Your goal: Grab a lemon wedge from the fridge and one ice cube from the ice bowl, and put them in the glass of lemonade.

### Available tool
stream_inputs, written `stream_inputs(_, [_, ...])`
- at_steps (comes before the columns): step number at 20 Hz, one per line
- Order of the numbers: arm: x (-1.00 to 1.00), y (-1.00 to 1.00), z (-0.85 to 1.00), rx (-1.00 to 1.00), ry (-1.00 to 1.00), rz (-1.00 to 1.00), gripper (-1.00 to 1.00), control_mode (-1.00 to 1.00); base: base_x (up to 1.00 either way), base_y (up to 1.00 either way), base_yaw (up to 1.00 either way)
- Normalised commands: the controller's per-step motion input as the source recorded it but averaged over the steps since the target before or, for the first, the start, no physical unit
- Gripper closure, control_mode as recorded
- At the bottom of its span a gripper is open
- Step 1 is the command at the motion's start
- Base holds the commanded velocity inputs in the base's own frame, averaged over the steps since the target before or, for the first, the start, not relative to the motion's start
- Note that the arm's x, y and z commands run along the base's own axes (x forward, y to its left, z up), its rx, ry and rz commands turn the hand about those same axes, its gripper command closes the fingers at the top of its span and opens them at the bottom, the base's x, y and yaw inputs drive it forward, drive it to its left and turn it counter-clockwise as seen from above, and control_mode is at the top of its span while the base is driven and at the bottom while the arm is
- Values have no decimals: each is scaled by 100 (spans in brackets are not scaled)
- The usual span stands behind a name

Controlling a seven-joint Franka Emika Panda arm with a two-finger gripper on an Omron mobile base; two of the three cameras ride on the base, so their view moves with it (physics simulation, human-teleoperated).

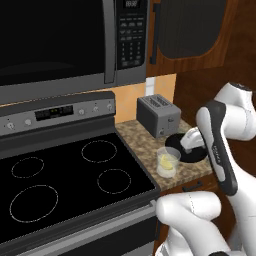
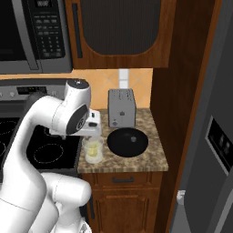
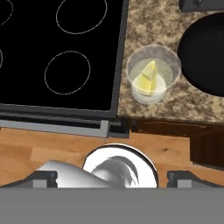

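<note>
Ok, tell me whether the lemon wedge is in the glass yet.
In. The hand view shows the lemon wedge inside the glass of lemonade, which stands upright on the counter.

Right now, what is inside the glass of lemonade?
The glass of lemonade holds pale liquid and the lemon wedge, seen from above in the hand view. Whether an ice cube is in there too cannot be told.

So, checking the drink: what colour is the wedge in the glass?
Bright yellow lemon wedge, clearest in the hand view.

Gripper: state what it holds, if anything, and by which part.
Nothing. The gripper has its jaws wide open and empty; the lemon wedge already sits in the glass of lemonade.
</note>
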Motion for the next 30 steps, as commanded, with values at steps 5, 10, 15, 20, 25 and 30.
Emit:
stream_inputs(5, [6, -1, 54, 1, -1, 0, -100, -100, 0, 0, 0])
stream_inputs(10, [48, 0, 99, 6, 7, 0, -100, -100, 0, 0, 0])
stream_inputs(15, [23, 2, 12, -2, -4, -18, -100, -100, 0, 0, 0])
stream_inputs(20, [49, 20, -80, -22, -12, -39, -100, -100, 0, 0, 0])
stream_inputs(25, [47, 3, -57, -8, -5, -11, -100, -100, 0, 0, 0])
stream_inputs(30, [-17, 26, 0, 0, -7, -3, -100, -100, 0, 0, 0])
